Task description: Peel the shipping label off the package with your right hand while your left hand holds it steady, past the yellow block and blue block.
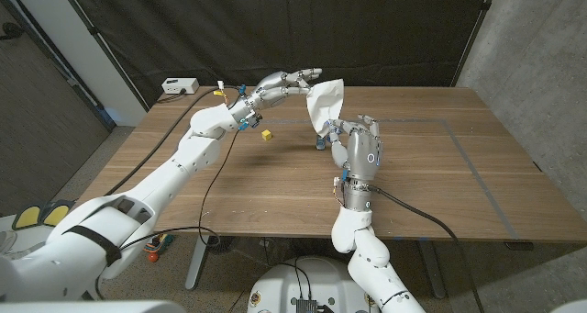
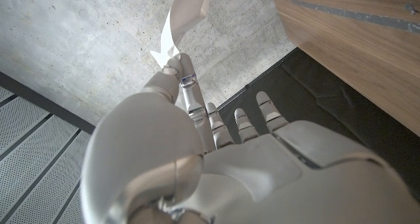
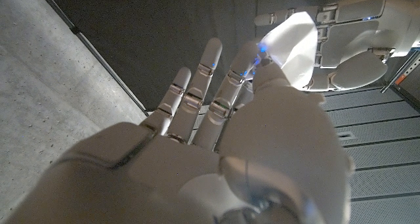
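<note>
Left hand [image 1: 286,82] pinching package [image 1: 326,106] corner, right hand [image 1: 356,140] hiding its lower edge

Even indoor light, sharp, soft shadows

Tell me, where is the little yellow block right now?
In the head view the yellow block sits on the wooden table, on the robot's left side, just below the left hand and left of the white package.
</note>
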### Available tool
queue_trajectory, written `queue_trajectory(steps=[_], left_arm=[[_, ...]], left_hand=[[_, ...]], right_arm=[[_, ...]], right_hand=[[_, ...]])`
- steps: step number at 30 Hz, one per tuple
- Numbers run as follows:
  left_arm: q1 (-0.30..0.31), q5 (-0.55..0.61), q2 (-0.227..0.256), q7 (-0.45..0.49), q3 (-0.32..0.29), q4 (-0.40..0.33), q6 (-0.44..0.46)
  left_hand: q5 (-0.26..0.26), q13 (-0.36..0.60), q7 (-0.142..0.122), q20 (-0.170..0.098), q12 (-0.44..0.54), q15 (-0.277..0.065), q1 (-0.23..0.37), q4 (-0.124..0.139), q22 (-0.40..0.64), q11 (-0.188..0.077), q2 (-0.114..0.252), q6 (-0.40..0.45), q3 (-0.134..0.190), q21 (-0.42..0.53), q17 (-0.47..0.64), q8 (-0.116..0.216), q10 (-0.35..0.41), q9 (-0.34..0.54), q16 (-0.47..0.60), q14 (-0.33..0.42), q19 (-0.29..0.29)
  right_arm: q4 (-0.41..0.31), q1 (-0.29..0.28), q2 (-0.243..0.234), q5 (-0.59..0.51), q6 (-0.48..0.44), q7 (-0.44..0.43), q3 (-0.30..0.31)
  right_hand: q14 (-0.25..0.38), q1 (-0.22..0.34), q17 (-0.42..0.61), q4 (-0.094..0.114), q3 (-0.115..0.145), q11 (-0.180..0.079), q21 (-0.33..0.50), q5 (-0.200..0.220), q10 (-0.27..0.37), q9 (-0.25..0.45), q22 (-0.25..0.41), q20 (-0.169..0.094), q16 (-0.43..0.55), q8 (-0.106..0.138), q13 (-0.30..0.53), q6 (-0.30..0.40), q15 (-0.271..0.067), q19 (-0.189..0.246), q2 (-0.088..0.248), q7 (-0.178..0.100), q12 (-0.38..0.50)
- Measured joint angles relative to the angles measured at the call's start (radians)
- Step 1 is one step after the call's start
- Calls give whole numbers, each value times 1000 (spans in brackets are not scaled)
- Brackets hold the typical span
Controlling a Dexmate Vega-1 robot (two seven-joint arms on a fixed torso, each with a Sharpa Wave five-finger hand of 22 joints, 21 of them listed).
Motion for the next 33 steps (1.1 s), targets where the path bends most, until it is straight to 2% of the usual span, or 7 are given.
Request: queue_trajectory(steps=[3, 6, 9, 14, 20, 28, 33], left_arm=[[0, -3, -5, 0, -2, 4, -3], [0, -7, -10, 0, -4, 9, -5], [0, -8, -13, 2, -6, 13, -7], [1, -10, -17, 10, -9, 19, -8], [3, -11, -21, 24, -15, 25, -11], [9, -10, -23, 50, -23, 30, -11], [11, -4, -23, 71, -25, 32, -12]], left_hand=[[0, 2, 0, -5, 0, -5, 0, 0, 0, 0, 0, 0, 8, 0, 0, 0, 0, 0, 0, -6, 5], [0, 5, 0, -9, 0, -2, -1, 1, -2, 0, 1, 0, 8, 0, 0, 1, 0, 0, 0, -9, 2], [0, 5, 2, -11, 0, -2, -2, 1, -3, 0, 2, -2, 8, 0, 0, 1, 0, 1, 0, -9, 0], [0, 5, 2, -15, 0, -2, -2, 1, -3, -4, 2, -2, 8, 0, 0, 1, 4, 6, 0, -9, 4], [0, 9, 6, -15, 0, -2, -2, 1, -3, 0, 2, 2, 8, 0, 0, 1, 8, 6, 0, -9, 4], [0, 9, 6, -20, 0, -6, -2, 1, -3, 0, 2, 2, 8, 0, 0, 1, 8, 6, 0, -13, 9], [-1, 9, 6, -25, 0, -1, -2, 1, -3, 0, 2, 2, 8, 0, 0, 1, 8, 6, 0, -20, 11]], right_arm=[[-5, 8, -20, 30, -23, 0, -21], [-17, 17, -50, 77, -64, 10, -49], [-53, 26, -101, 132, -112, 37, -95], [-101, 32, -155, 240, -173, 99, -130], [-169, 40, -244, 426, -172, 170, -157], [-190, 46, -292, 652, -62, 210, -156], [-180, 54, -312, 776, 46, 202, -150]], right_hand=[[-9, -54, -6, 24, -7, -1, 18, -15, -64, 17, -6, 13, -33, -63, -4, -98, 3, -13, 13, -21, -40], [-65, -159, -20, 54, -35, 3, 26, -30, -183, 2, -17, 33, -82, -157, -25, -284, 13, -47, -15, -4, -114], [-146, -288, -41, 101, -76, 26, 26, -30, -340, 1, -31, 51, -139, -202, -60, -456, 34, -90, -57, 27, -215], [-264, -449, -56, 167, -143, 93, 9, -30, -508, 1, -43, 86, -193, -208, -101, -578, 59, -140, -108, 67, -313], [-329, -521, -58, 200, -176, 137, -4, -30, -577, 4, -43, 109, -211, -200, -111, -597, 68, -184, -127, 79, -330], [-338, -570, -58, 221, -197, 147, -12, -30, -557, 12, -40, 121, -201, -165, -111, -534, 72, -203, -122, 92, -310], [-236, -500, -44, 188, -153, 115, 4, -26, -431, 22, -35, 98, -132, -120, -105, -432, 63, -165, -52, 90, -262]])
